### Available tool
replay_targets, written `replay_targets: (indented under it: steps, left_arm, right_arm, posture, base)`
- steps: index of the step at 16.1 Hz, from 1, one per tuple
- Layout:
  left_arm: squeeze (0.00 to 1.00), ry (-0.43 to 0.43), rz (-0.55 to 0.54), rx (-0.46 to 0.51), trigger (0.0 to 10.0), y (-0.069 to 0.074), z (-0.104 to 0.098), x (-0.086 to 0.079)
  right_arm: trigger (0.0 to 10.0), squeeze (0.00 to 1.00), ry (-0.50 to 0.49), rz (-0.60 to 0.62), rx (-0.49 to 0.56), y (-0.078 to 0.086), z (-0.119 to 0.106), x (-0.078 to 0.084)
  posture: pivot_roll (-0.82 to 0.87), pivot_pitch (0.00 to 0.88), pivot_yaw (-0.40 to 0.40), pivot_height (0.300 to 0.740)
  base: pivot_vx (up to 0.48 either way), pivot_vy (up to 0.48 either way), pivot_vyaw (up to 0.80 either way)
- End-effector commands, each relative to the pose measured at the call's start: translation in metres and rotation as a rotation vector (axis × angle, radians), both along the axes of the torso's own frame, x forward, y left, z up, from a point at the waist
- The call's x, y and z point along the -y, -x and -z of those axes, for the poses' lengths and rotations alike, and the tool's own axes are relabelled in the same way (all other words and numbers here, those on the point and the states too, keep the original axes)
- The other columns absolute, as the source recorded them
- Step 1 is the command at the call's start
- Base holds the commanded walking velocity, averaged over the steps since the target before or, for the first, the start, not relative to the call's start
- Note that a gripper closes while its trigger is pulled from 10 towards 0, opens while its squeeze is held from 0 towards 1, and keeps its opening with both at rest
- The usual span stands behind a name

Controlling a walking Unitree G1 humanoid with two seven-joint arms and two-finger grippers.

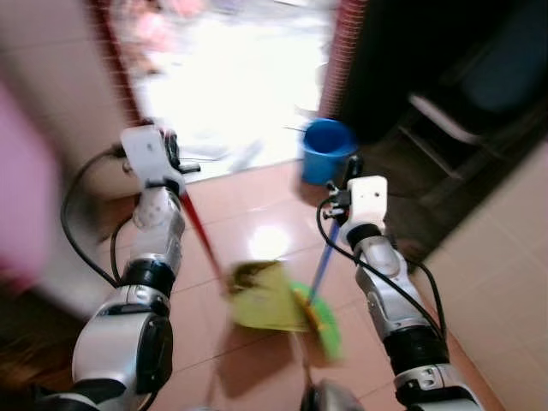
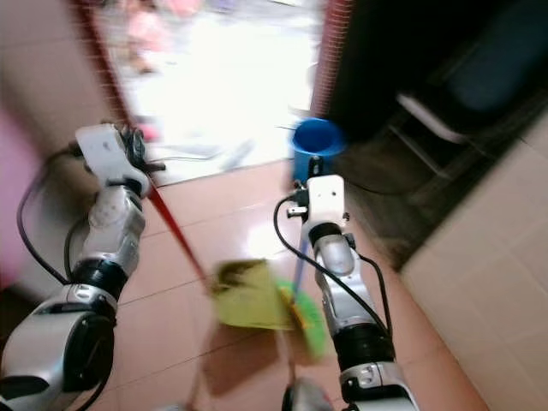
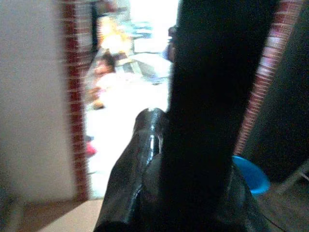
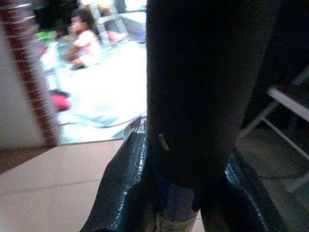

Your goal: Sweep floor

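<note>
Nearby, blue bucket (image 1: 326, 150), contents unclear.

Green broom (image 1: 324, 324), blue handle, beside yellow-green dustpan (image 1: 267, 297), red handle

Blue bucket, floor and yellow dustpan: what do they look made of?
Blue bucket: probably plastic, going by its even saturated colour and thin rim; blur leaves it open. Floor: glazed ceramic tile, salmon-coloured, with grout lines and a bright glare spot. Yellow dustpan: likely plastic, flat uniform colour, heavily blurred. Pillar by the doorway: red brick with visible mortar courses.
</note>
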State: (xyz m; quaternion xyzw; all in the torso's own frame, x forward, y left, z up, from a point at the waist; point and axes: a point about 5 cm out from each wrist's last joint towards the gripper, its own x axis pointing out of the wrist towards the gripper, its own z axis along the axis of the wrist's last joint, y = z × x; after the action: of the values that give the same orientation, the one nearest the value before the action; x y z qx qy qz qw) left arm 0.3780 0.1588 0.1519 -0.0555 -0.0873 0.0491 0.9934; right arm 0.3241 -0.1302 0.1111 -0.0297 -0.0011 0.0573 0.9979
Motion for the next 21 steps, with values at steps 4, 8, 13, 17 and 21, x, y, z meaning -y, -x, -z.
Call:
replay_targets:
  steps: [4, 8, 13, 17, 21]
  left_arm:
    - [0.0, 0.065, 0.041, 0.103, 10.0, -0.006, -0.029, 0.019]
    - [0.0, 0.088, 0.017, 0.193, 10.0, -0.011, -0.061, 0.018]
    - [0.0, 0.154, -0.063, 0.273, 10.0, -0.015, -0.097, 0.009]
    - [0.0, 0.199, -0.114, 0.301, 10.0, -0.016, -0.114, 0.0]
    - [0.0, 0.201, -0.12, 0.291, 10.0, -0.017, -0.115, 0.001]
  right_arm:
    - [10.0, 0.0, 0.02, 0.012, 0.028, -0.004, -0.009, 0.007]
    - [10.0, 0.0, 0.028, 0.003, 0.007, -0.002, -0.004, 0.006]
    - [10.0, 0.0, 0.033, 0.0, -0.01, 0.0, 0.001, 0.005]
    - [10.0, 0.0, 0.037, -0.013, -0.024, 0.003, 0.005, 0.004]
    - [10.0, 0.0, 0.05, -0.033, -0.044, 0.003, 0.008, 0.002]
  posture:
    - [-0.15, 0.0, 0.005, 0.74]
    - [-0.15, 0.0, 0.007, 0.74]
    - [-0.15, 0.0, 0.013, 0.74]
    - [-0.15, 0.0, 0.013, 0.74]
    - [-0.15, 0.0, 0.013, 0.74]
  base:
    - [0.408, 0.251, -0.49]
    - [0.412, 0.246, 0.0]
    - [0.411, 0.247, 0.0]
    - [0.412, 0.244, 0.0]
    - [0.417, 0.182, -0.17]
